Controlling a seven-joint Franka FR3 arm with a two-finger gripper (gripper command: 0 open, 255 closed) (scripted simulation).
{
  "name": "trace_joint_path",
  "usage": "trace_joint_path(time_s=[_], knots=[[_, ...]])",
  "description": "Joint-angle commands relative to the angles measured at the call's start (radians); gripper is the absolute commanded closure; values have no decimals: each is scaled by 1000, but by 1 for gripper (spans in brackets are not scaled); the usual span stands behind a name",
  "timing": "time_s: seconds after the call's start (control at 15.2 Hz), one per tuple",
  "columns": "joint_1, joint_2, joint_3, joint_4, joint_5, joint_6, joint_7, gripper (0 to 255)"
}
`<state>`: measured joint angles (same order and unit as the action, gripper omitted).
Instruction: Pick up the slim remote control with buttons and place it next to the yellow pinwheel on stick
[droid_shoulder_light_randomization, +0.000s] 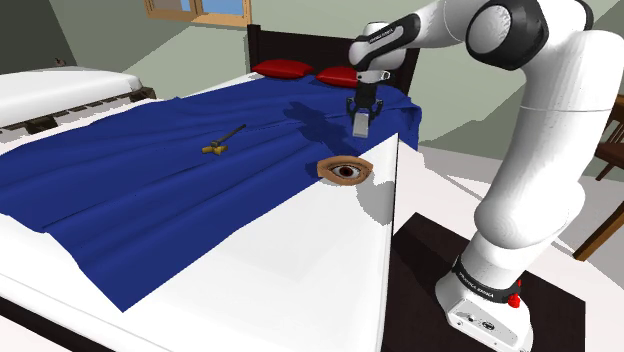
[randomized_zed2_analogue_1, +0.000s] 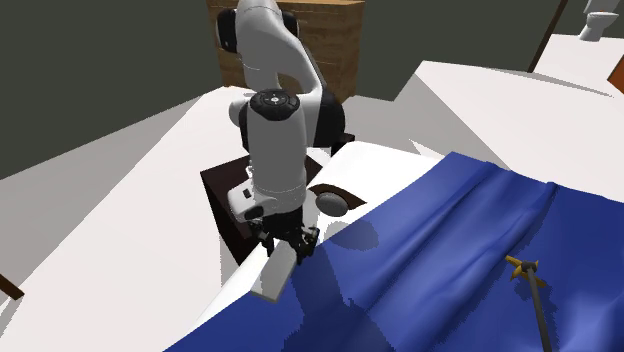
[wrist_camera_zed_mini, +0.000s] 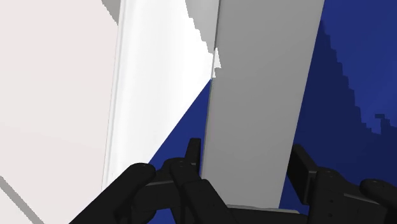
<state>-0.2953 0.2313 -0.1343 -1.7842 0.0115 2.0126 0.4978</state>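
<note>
My gripper (droid_shoulder_light_randomization: 362, 108) is shut on a plain grey, slim remote (droid_shoulder_light_randomization: 360, 122) that hangs lengthwise down from the fingers over the corner of the blue blanket (droid_shoulder_light_randomization: 150, 190). In the second exterior view the gripper (randomized_zed2_analogue_1: 285, 240) holds the remote (randomized_zed2_analogue_1: 278, 272) at the bed's edge. In the wrist view the remote (wrist_camera_zed_mini: 261, 108) sits clasped between the black fingers (wrist_camera_zed_mini: 191, 165), with the gripper (wrist_camera_zed_mini: 251, 184) above blue cloth and white sheet. The yellow pinwheel on its stick (droid_shoulder_light_randomization: 222, 142) lies flat mid-blanket, toward the shoulder view's left of the gripper, and its yellow head (randomized_zed2_analogue_1: 522, 265) also shows from the far side.
An eye-shaped brown and white object (droid_shoulder_light_randomization: 346, 170) lies on the white sheet below the gripper. Two red pillows (droid_shoulder_light_randomization: 283, 68) rest at the dark headboard. The dark stand (droid_shoulder_light_randomization: 520, 300) is at the lower right, and a wooden chair (droid_shoulder_light_randomization: 608, 150) stands at the right edge.
</note>
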Motion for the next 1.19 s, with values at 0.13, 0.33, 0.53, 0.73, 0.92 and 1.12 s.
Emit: trace_joint_path(time_s=[0.13, 0.33, 0.53, 0.73, 0.92, 1.12], knots=[[1, -14, 0, 38, -2, -51, 2, 255], [41, -7, 25, 48, -7, -56, 69, 255], [81, 7, 50, 69, -12, -64, 135, 255], [121, 30, 73, 102, -16, -75, 199, 255], [160, 61, 96, 147, -20, -90, 262, 255], [200, 100, 116, 204, -25, -109, 323, 255]])
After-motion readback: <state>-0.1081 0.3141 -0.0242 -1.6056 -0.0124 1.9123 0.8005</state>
